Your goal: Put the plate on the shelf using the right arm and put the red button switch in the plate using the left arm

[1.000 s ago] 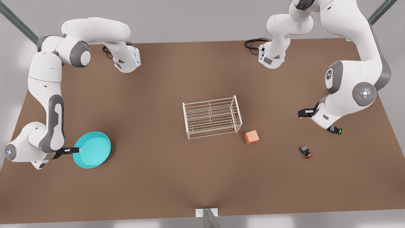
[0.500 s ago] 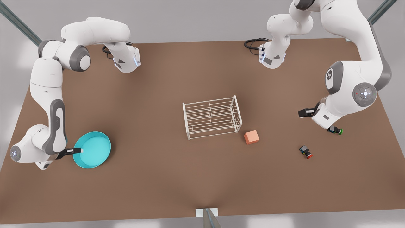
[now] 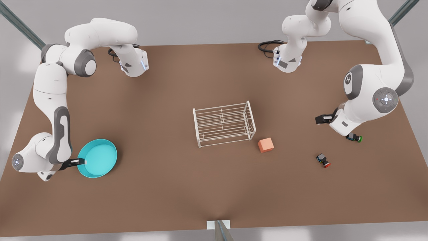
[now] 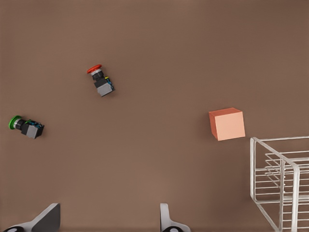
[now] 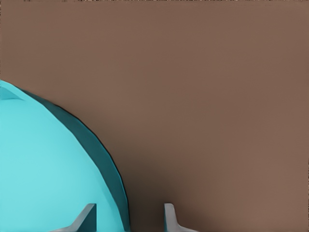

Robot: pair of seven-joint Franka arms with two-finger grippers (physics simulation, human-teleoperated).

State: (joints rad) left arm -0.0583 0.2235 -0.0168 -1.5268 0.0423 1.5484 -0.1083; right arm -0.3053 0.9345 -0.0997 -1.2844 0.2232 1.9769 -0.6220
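At the front view's lower left, the right gripper [image 3: 83,162] straddles the plate [image 3: 98,158] rim, fingers apart. At right, the left gripper [image 4: 108,217] hovers open over the surface [image 3: 167,187].

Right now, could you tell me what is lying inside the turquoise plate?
Nothing lies in the plate; the right end effector straddles its rim, open. A strip of floor beneath one fingertip is hidden.

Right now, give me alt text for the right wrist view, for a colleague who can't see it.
The right gripper hangs open astride the rim of the turquoise plate, one finger over its inside, the other over the bare brown table just outside it.
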